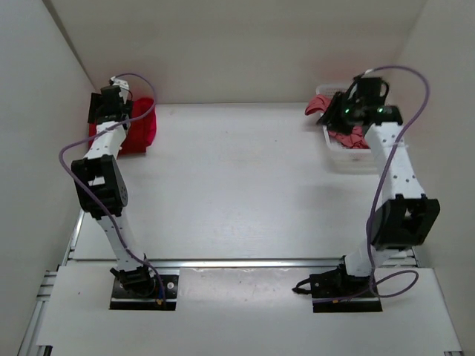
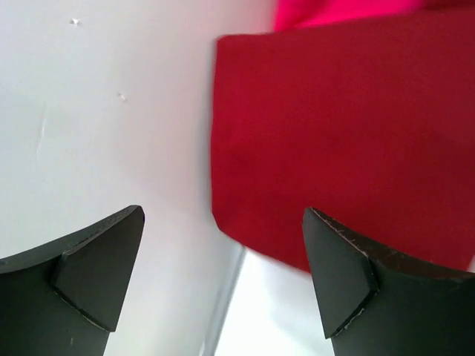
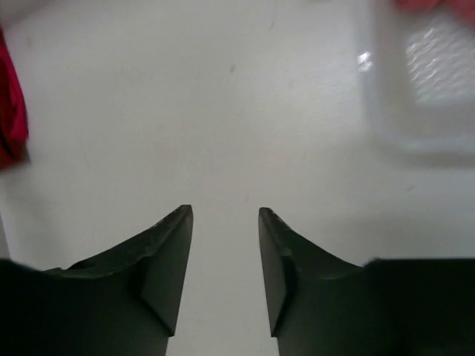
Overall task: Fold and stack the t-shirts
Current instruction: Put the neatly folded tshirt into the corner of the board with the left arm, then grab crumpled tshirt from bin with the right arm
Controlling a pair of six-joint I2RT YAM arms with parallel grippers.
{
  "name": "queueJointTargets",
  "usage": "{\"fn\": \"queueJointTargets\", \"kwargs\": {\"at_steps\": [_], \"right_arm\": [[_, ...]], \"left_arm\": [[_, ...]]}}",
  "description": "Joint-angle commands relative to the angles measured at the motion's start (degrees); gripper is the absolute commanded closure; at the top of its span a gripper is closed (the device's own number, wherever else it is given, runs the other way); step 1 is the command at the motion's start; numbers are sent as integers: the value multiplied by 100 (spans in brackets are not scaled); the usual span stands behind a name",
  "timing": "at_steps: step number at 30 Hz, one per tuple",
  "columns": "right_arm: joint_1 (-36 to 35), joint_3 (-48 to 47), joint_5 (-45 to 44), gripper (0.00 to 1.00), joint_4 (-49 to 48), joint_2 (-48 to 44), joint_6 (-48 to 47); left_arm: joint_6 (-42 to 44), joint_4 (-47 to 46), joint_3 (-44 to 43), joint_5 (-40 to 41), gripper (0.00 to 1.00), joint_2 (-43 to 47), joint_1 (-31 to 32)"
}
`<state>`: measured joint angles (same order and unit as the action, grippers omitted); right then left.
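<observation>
A folded dark crimson t-shirt (image 2: 334,133) lies at the far left of the desk (image 1: 237,185). A bright pinkish-red t-shirt (image 2: 326,9) shows past its far edge. The left jaws hover at the crimson fold's edge, spread wide and holding nothing. Across the desk, crumpled reddish cloth (image 1: 349,139) fills a white mesh basket (image 1: 343,157). The right jaws, near the basket, stand partly apart and empty.

top view bright and even, diffuse overhead light, shadows faint and soft. white table (image 1: 245,185) close to washed out. wrist views soft: crimson t-shirt (image 2: 334,148) edge smeared, mesh basket (image 3: 415,137) out of focus with a small glare spot on its rim.
</observation>
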<state>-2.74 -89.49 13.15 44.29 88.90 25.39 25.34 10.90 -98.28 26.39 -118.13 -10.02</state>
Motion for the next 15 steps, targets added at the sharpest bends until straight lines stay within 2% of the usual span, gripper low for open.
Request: {"fn": "queueJointTargets", "kwargs": {"at_steps": [1, 3, 4, 6, 8, 10, 11, 14, 15], "right_arm": [[878, -1757, -681, 58, 762, 924, -420], [1204, -3513, -969, 54, 1273, 2125, -551], [1310, -3975, -1311, 49, 1588, 2479, -596], [1381, -5720, -1832, 37, 2020, 3716, -763], [1548, -6559, -1965, 20, 2259, 4484, -711], [1688, -6564, -1835, 15, 2128, 4890, -597], [1724, -6163, -1720, 12, 1840, 4900, -561], [1759, -5222, -1543, 0, 1145, 4900, -605], [1777, -5062, -1526, 1, 1065, 4917, -622]], "left_arm": [[-257, 218, 493, -632, 1, 1229, 378], [-538, 588, 1009, -1038, 1, 1554, 667], [-583, 798, 1134, -1283, 1, 1782, 781], [-688, 1177, 1696, -1706, 2, 2065, 1228], [-934, 1877, 1891, -2434, 1, 2162, 1405], [-1258, 2327, 2084, -2945, 1, 2119, 1424], [-1312, 2521, 2111, -3121, 2, 2110, 1433], [-1366, 2628, 2348, -3071, 2, 2075, 1433], [-1322, 2654, 2375, -3009, 1, 2074, 1415]]}}
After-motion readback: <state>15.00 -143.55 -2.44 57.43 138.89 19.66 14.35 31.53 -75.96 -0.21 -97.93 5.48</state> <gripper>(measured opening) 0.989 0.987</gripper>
